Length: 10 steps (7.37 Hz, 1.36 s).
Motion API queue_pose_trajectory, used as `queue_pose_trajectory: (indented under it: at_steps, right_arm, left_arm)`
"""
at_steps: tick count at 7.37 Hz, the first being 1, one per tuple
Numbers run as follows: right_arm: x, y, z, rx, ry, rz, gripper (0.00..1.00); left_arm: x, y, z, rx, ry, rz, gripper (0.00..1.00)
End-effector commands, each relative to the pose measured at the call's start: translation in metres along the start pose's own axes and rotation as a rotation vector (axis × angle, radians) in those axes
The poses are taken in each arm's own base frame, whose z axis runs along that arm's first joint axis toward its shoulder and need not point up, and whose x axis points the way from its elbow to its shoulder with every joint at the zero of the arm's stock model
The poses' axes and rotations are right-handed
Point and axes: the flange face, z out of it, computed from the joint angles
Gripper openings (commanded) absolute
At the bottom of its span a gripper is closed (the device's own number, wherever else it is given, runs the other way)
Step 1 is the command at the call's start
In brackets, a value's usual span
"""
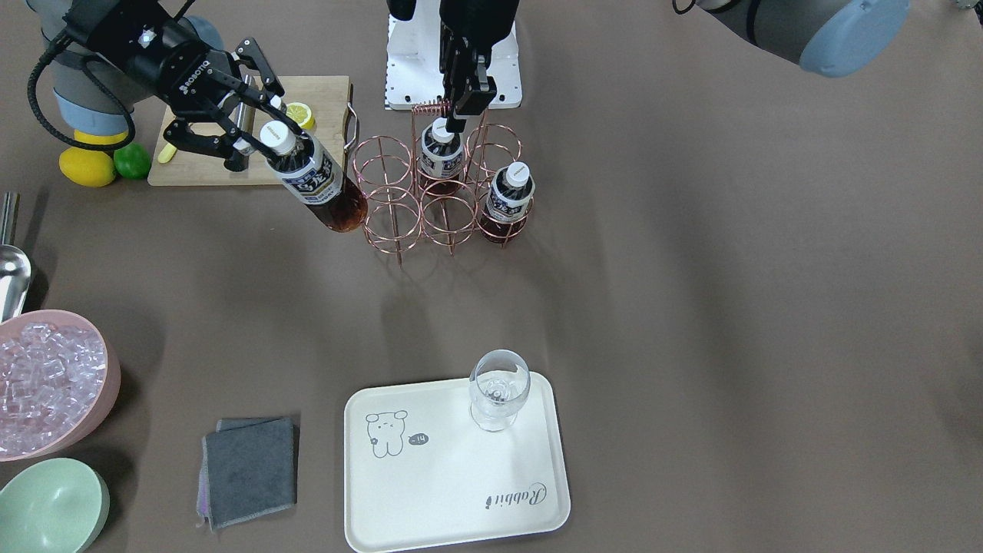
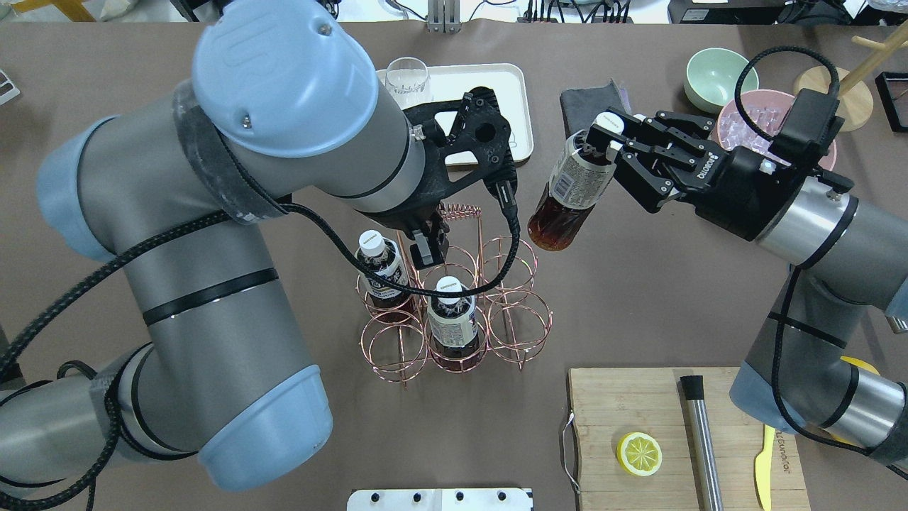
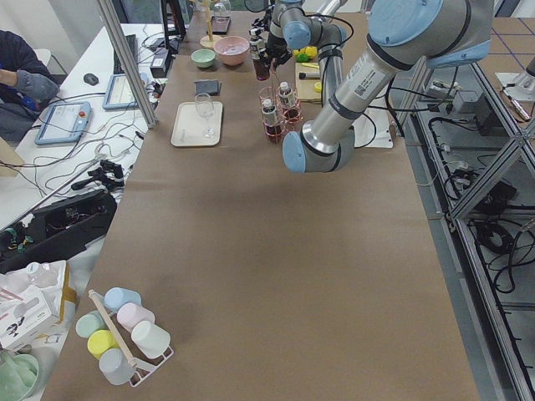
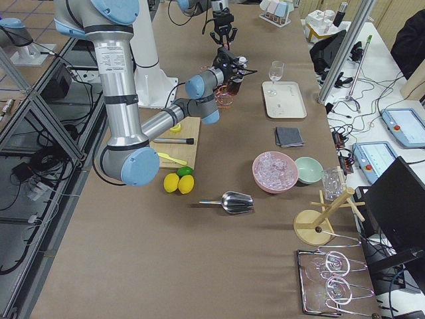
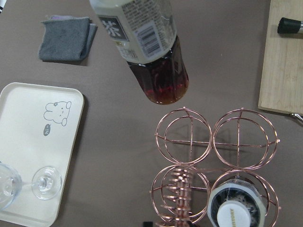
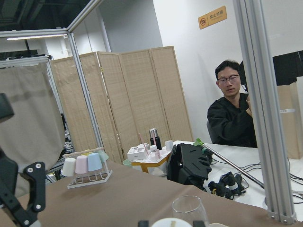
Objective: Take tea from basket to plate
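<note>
My right gripper (image 1: pixel 273 137) is shut on the neck of a tea (image 1: pixel 315 178) bottle, which hangs tilted in the air beside the copper wire basket (image 1: pixel 427 201), clear of its rings. The same tea (image 5: pixel 147 42) fills the top of the left wrist view. Two more bottles (image 1: pixel 441 153) (image 1: pixel 508 192) stand in the basket's rings. My left gripper (image 1: pixel 461 115) is shut on the coiled handle at the basket's top. The cream plate (image 1: pixel 430 491) lies across the table from the basket and carries a stemmed glass (image 1: pixel 499 388).
A wooden cutting board (image 1: pixel 322 96) with a lemon half (image 1: pixel 301 115) and a metal rod sits behind my right gripper. A grey cloth (image 1: pixel 249 468), pink ice bowl (image 1: pixel 46 376), mint bowl (image 1: pixel 50 507) and metal scoop (image 1: pixel 11 269) lie beside the plate.
</note>
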Motion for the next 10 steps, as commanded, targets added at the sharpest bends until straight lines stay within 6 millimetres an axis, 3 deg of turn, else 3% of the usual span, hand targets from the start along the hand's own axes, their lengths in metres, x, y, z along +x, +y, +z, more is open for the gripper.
queue_pose_trajectory:
  at_steps: [1,3,5,7,10]
  right_arm:
    - [0.027,-0.004,0.036,-0.079,0.125,-0.045,0.00]
    - [0.060,-0.006,0.093,-0.103,0.202,-0.095,0.00]
    - [0.082,-0.007,0.145,-0.105,0.241,-0.106,0.00]
    - [0.091,-0.012,0.187,-0.103,0.258,-0.110,0.00]
    - [0.105,-0.003,0.226,-0.086,0.286,-0.116,0.00]
  left_arm:
    - [-0.014,0.007,-0.005,-0.002,-0.016,-0.007,0.00]
    - [-0.033,0.013,-0.014,-0.009,-0.035,0.007,0.00]
    - [-0.068,0.030,-0.028,-0.049,-0.041,0.021,0.00]
    - [-0.098,0.046,-0.044,-0.095,-0.049,0.043,0.00]
    - [-0.147,0.087,-0.063,-0.153,-0.045,0.066,0.00]
